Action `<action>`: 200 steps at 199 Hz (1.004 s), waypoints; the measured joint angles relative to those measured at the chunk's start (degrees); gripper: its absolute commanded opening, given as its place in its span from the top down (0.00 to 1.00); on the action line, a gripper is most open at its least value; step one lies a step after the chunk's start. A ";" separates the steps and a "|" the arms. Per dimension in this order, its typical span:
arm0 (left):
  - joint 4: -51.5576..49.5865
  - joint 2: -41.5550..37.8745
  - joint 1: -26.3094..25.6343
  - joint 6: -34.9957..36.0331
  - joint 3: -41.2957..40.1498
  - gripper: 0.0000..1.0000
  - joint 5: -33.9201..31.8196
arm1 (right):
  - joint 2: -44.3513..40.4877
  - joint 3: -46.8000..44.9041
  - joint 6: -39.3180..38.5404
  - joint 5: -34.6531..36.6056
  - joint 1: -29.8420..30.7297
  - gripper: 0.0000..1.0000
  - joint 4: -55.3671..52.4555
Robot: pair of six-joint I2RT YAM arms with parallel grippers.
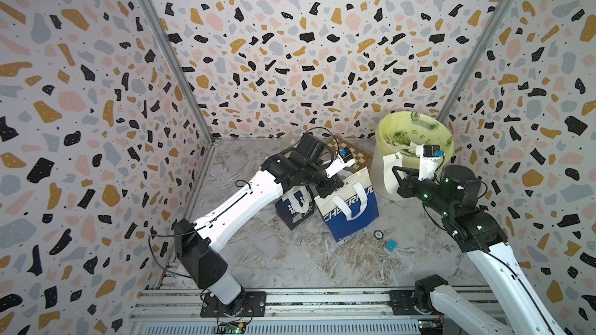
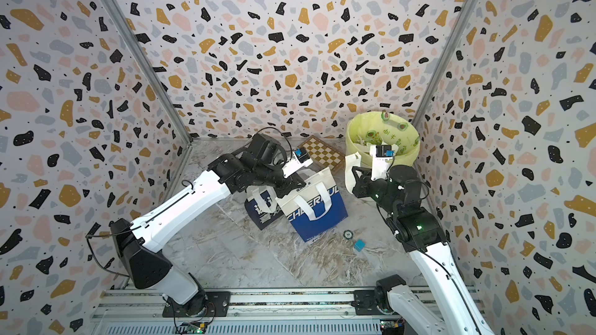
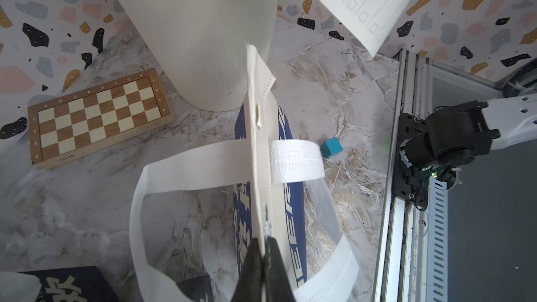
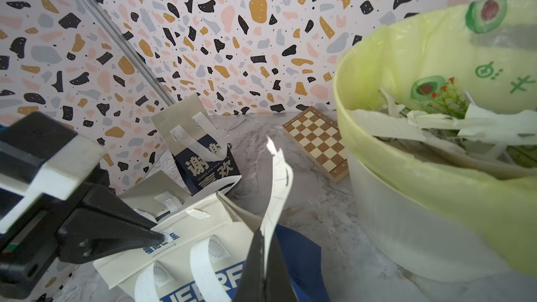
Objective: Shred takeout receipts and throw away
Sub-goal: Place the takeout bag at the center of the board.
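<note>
Right tool [image 4: 263, 257] clamped on a receipt [image 4: 279, 181], limp above its tips, bin [image 4: 406, 228] just beyond. Looks light, flimsy, easily torn: pinch an end. Left tool [image 3: 263, 257] clamped on the bag [image 3: 255, 88] rim.

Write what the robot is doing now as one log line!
left gripper: shut on top edge of blue-and-white bag | right gripper: shut on receipt, beside bin | bin: paper shreds inside
</note>
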 measured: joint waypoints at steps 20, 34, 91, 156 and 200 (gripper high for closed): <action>-1.22 1.14 0.00 1.40 1.60 1.00 -1.22 | -0.72 -1.55 2.73 -0.24 0.00 1.00 1.38; -2.60 1.77 -0.02 2.08 2.91 1.00 -1.62 | -0.72 -1.66 3.69 -0.44 0.00 1.00 2.34; -7.80 3.74 -0.76 5.05 8.85 1.00 -3.74 | -0.90 -1.64 4.20 -0.39 0.00 1.00 4.74; -9.62 5.44 -1.57 6.38 10.32 0.46 -3.91 | -0.66 -1.33 3.23 -0.39 0.00 1.00 5.18; -6.34 4.33 -1.57 4.98 10.05 0.37 -2.71 | -0.07 0.50 2.58 -0.42 0.00 1.00 5.25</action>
